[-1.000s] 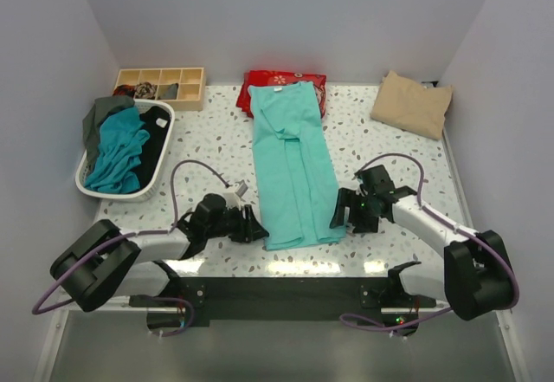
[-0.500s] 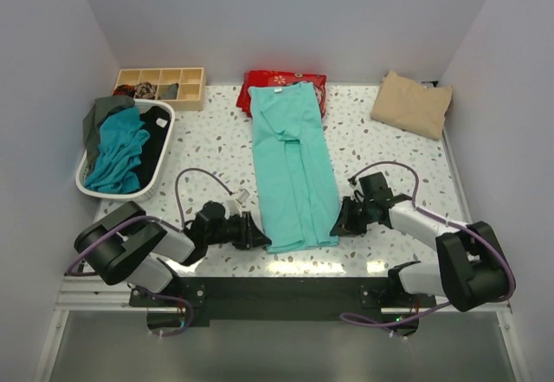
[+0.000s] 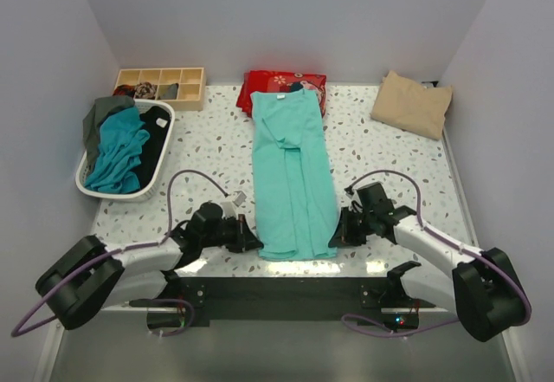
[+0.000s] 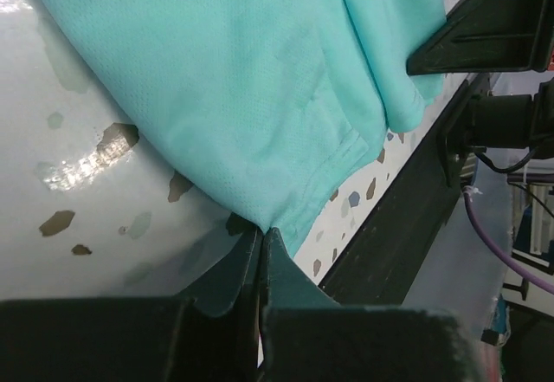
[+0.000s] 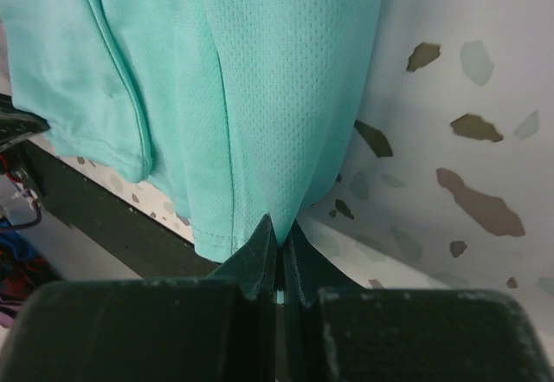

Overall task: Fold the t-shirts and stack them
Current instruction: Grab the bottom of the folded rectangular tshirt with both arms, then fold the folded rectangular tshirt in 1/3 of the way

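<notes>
A light turquoise-mint t-shirt (image 3: 290,174) lies folded lengthwise into a long strip down the table's middle, its neck label at the far end. My left gripper (image 3: 252,243) is shut on the near-left hem corner, and the left wrist view shows the mint fabric (image 4: 216,79) pinched at the fingertips (image 4: 262,236). My right gripper (image 3: 336,236) is shut on the near-right hem corner, with the cloth (image 5: 260,79) running into the closed tips (image 5: 279,228). A folded beige t-shirt (image 3: 412,103) lies at the back right. Teal, black and grey-green t-shirts (image 3: 121,148) fill a basket.
The white basket (image 3: 112,197) stands at the left. A wooden divided tray (image 3: 160,86) sits at the back left and a red patterned cloth (image 3: 281,80) under the mint shirt's collar. The black front rail (image 3: 277,300) runs just below the hem.
Both grippers moved in to the hem corners and shut on them. The mint shirt has slid slightly toward the near edge.
</notes>
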